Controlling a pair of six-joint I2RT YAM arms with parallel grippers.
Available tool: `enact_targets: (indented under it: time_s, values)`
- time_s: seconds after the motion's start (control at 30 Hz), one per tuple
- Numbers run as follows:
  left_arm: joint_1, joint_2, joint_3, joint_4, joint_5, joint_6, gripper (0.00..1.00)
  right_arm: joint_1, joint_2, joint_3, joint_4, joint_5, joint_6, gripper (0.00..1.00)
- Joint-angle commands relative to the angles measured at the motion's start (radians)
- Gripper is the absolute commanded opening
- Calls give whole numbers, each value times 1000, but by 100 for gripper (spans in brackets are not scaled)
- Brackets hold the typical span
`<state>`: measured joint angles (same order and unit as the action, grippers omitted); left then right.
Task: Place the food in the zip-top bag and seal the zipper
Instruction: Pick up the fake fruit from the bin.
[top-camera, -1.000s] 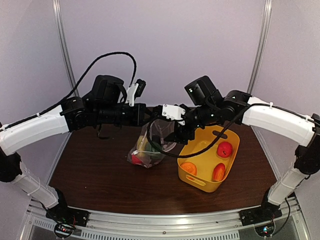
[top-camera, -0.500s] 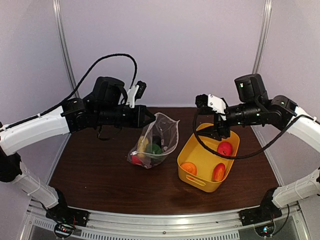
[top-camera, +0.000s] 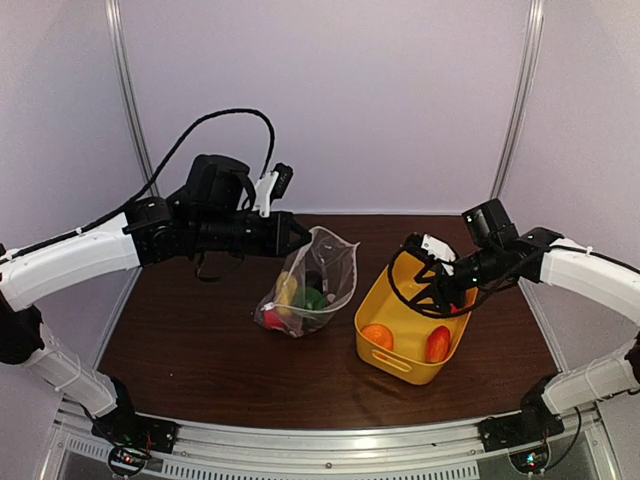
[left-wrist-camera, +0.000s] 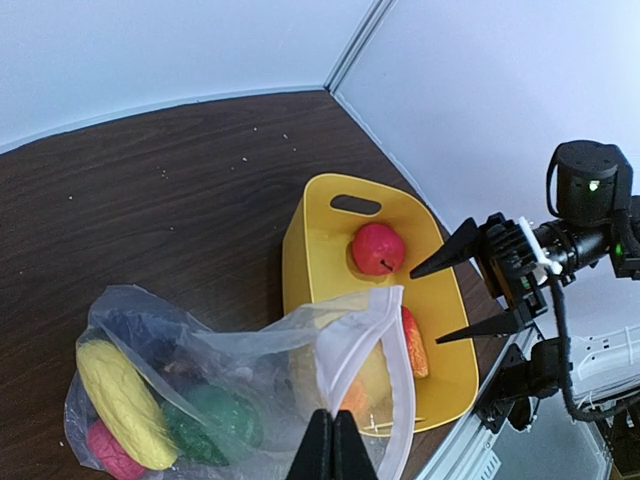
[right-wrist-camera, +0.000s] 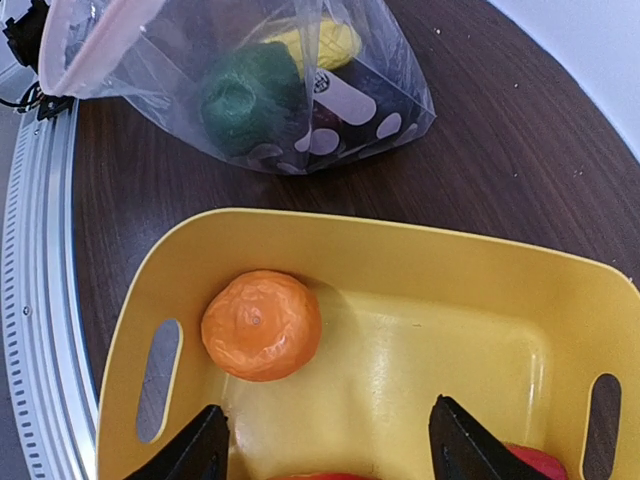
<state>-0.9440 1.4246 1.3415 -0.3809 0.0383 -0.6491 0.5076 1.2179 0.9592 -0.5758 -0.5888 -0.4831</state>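
- At my left gripper (left-wrist-camera: 331, 440), the jaws were pressed together on the zipper (left-wrist-camera: 372, 345), holding the mouth of the zip-top bag (left-wrist-camera: 200, 360) up while its bottom sat on the table (left-wrist-camera: 150, 180).
- Inside lay glossy yellow, green, pink and dark food (left-wrist-camera: 118, 398); about half done, I judged.
- Beyond, my right gripper (right-wrist-camera: 325, 430) hung spread over the yellow tub (right-wrist-camera: 300, 232), where an orange fruit (right-wrist-camera: 261, 325) and two red items (left-wrist-camera: 377, 249) were left; sealing was not yet done.
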Motion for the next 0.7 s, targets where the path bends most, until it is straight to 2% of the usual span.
enact_targets:
  time_s: [0.0, 0.3, 0.67]
  values:
    - [3, 2, -18, 54, 4, 7, 0, -24, 96, -16, 12, -73, -4, 68]
    - [4, -4, -12, 53, 3, 11, 0, -24, 259, 12, -6, -132, -7, 72]
    - [3, -8, -21, 53, 8, 10, 0, 2, 413, 57, 38, -208, 59, 69]
